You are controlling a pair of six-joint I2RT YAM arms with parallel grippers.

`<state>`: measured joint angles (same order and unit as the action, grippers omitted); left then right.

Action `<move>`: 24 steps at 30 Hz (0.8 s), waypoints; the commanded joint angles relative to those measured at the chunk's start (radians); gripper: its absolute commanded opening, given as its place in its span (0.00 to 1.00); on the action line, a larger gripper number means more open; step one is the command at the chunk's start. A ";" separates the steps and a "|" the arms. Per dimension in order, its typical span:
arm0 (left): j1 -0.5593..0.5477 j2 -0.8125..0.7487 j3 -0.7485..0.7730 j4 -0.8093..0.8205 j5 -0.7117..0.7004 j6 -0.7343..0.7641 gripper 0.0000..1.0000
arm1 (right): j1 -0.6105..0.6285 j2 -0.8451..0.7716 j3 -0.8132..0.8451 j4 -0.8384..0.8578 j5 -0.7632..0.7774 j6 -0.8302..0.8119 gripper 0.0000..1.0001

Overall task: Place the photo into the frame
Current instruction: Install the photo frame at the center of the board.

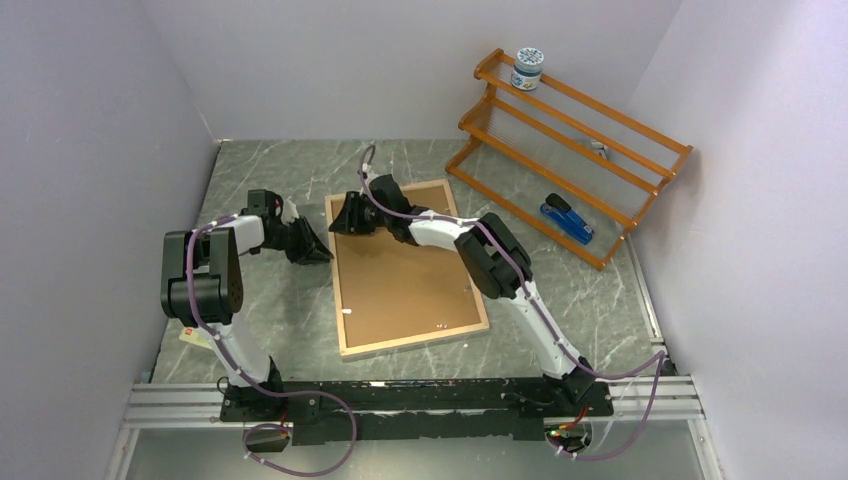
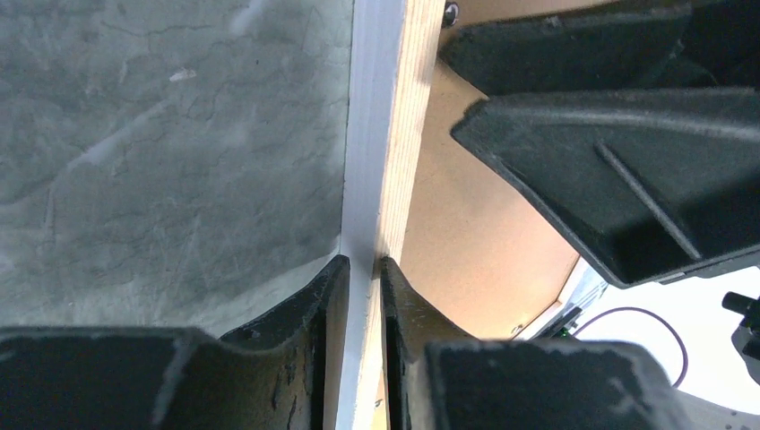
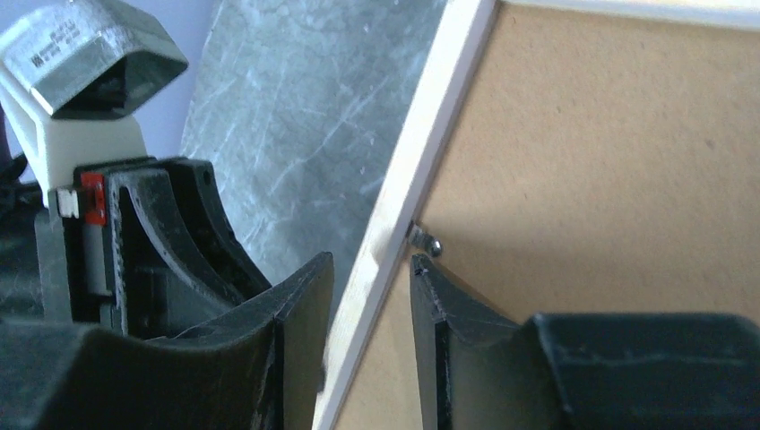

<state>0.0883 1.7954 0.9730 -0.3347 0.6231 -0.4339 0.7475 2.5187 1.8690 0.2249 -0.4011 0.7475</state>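
The frame (image 1: 412, 341) lies face down mid-table, its light wood rim up, with the brown backing panel (image 1: 405, 270) filling it. The photo is hidden. My left gripper (image 1: 318, 250) is shut on the frame's left rim; in the left wrist view (image 2: 363, 269) both fingers press the white and wood edge (image 2: 381, 134). My right gripper (image 1: 342, 220) is at the far left corner. In the right wrist view (image 3: 367, 269) it is open and straddles the rim (image 3: 421, 152), with one finger over the panel (image 3: 582, 179) beside a small metal tab (image 3: 428, 242).
An orange wooden rack (image 1: 570, 150) leans at the back right, with a jar (image 1: 527, 70) on its top bar and a blue stapler (image 1: 567, 218) at its foot. Walls close in on the left, back and right. A tag (image 1: 195, 335) lies by the left arm.
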 commanded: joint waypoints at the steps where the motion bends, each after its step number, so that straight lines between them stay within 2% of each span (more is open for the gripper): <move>1: -0.001 -0.004 0.046 -0.099 -0.111 0.060 0.25 | -0.024 -0.136 -0.128 0.035 0.039 -0.007 0.42; 4: -0.001 -0.036 0.073 -0.117 -0.140 0.063 0.31 | -0.055 -0.214 -0.194 0.059 0.079 0.030 0.43; 8: -0.001 -0.070 0.090 -0.118 -0.161 0.046 0.41 | -0.099 -0.268 -0.220 0.009 0.159 0.057 0.43; 13: -0.002 -0.081 0.100 -0.115 -0.142 -0.002 0.51 | -0.130 -0.271 -0.166 -0.144 0.272 0.041 0.45; 16: -0.001 -0.072 0.124 -0.143 -0.158 -0.033 0.61 | -0.133 -0.260 -0.128 -0.193 0.319 0.017 0.47; 20: -0.002 -0.045 0.145 -0.154 -0.147 -0.032 0.62 | -0.133 -0.212 -0.047 -0.234 0.329 0.017 0.47; 24: -0.001 0.000 0.163 -0.159 -0.114 -0.024 0.57 | -0.132 -0.166 0.003 -0.260 0.310 0.042 0.47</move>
<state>0.0860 1.7573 1.0969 -0.4778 0.4763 -0.4557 0.6090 2.3199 1.8019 -0.0032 -0.1032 0.7818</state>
